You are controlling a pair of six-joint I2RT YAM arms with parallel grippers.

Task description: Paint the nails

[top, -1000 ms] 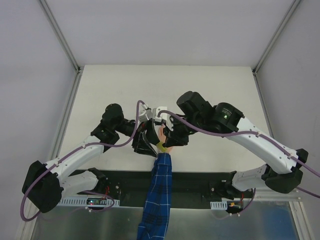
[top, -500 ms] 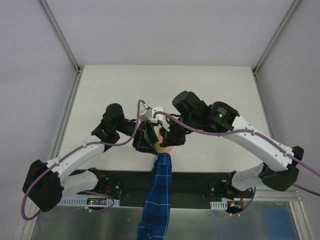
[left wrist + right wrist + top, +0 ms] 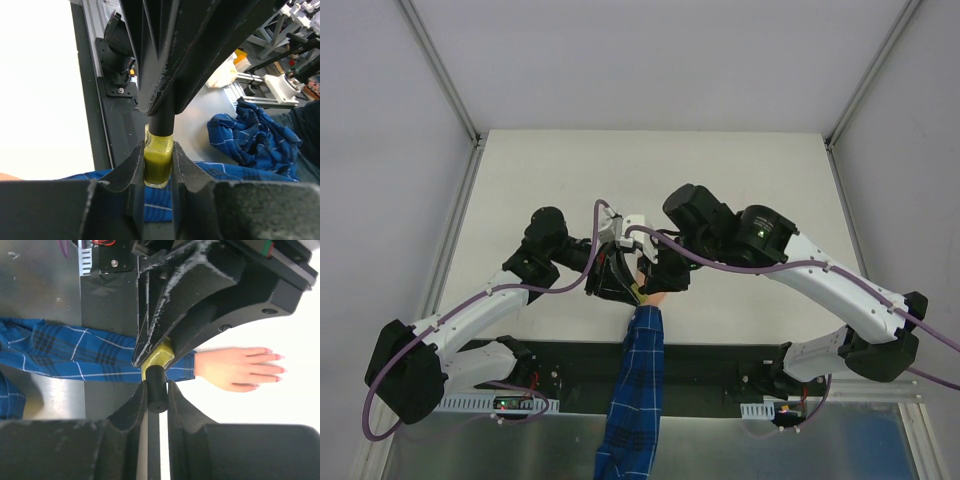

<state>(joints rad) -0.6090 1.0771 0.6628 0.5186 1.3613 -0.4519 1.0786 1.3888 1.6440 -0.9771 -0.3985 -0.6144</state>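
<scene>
A peach mannequin hand [image 3: 235,369] with a blue plaid sleeve [image 3: 70,352] lies on the white table; its pale pink nails [image 3: 277,364] show in the right wrist view. From above the hand [image 3: 655,297] is mostly hidden under the grippers. My left gripper [image 3: 158,167] is shut on the yellow polish bottle [image 3: 158,162] and holds it above the sleeve. My right gripper [image 3: 157,390] is shut on the bottle's black cap [image 3: 156,387]. The two grippers meet over the wrist in the top view, the left gripper [image 3: 617,280] beside the right gripper [image 3: 660,272].
The sleeve [image 3: 632,395] runs off the near table edge over a black base rail [image 3: 710,365]. Crumpled blue plaid cloth [image 3: 255,132] lies beyond the table. White walls enclose the table on three sides.
The right arm has shifted slightly left toward the left gripper over the wrist. The left arm has barely moved.
</scene>
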